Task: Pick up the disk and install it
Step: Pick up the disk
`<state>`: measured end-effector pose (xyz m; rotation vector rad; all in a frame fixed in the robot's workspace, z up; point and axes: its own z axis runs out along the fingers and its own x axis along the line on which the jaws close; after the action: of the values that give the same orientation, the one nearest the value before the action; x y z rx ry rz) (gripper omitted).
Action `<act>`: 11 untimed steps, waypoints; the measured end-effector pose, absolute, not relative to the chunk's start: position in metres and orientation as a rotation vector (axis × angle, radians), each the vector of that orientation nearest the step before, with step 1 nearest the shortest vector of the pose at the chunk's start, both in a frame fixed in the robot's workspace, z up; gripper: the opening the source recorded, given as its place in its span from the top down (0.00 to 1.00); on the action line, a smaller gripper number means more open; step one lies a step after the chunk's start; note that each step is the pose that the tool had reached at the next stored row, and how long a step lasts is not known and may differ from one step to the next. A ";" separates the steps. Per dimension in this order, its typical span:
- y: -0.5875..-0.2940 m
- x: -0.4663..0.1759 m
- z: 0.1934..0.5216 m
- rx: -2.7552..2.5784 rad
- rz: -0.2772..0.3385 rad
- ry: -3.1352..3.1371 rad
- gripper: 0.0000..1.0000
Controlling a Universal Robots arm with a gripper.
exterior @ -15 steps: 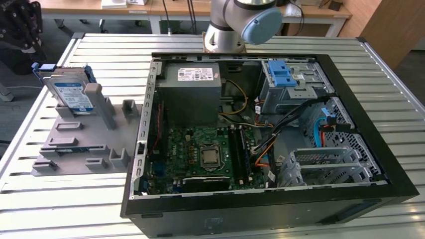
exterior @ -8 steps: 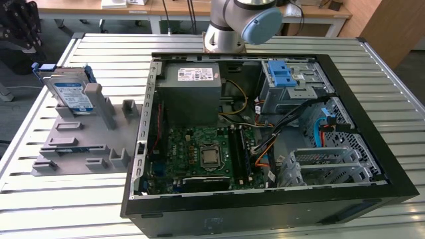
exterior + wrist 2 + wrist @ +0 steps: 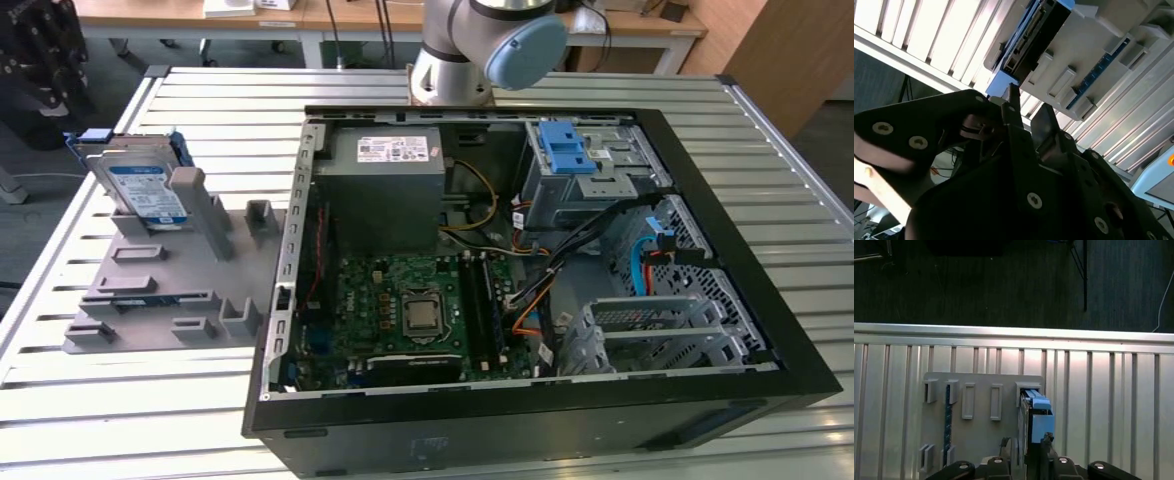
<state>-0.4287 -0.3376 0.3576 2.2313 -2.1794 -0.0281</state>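
The disk (image 3: 140, 188) is a silver drive with a white-and-blue label in a blue carrier. It stands tilted in a slot at the far end of a grey holder block (image 3: 174, 290), on the exterior view's left. In the first wrist view the disk (image 3: 1036, 415) appears edge-on, with my gripper (image 3: 1025, 442) hanging above its near end. The second wrist view has the fingers (image 3: 1013, 102) apart, with table slats showing between them and the disk (image 3: 1036, 32) beyond. The gripper is open, holds nothing and is clear of the disk.
An open black computer case (image 3: 534, 420) lies on the slatted metal table (image 3: 200, 420), right of the holder block. It contains a grey power-supply box (image 3: 387, 190), a motherboard (image 3: 414, 310) and a metal drive cage with blue latches (image 3: 571, 150). The arm's base (image 3: 474, 50) stands behind the case.
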 end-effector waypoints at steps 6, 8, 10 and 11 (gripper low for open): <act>-0.334 -0.430 0.348 2.230 -0.012 -2.178 0.47; -0.329 -0.431 0.346 2.231 -0.004 -2.179 0.36; -0.327 -0.433 0.342 2.232 0.001 -2.180 0.30; -0.327 -0.435 0.340 2.232 0.001 -2.181 0.30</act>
<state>-0.4346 -0.3271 0.3404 2.2325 -2.1805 0.0014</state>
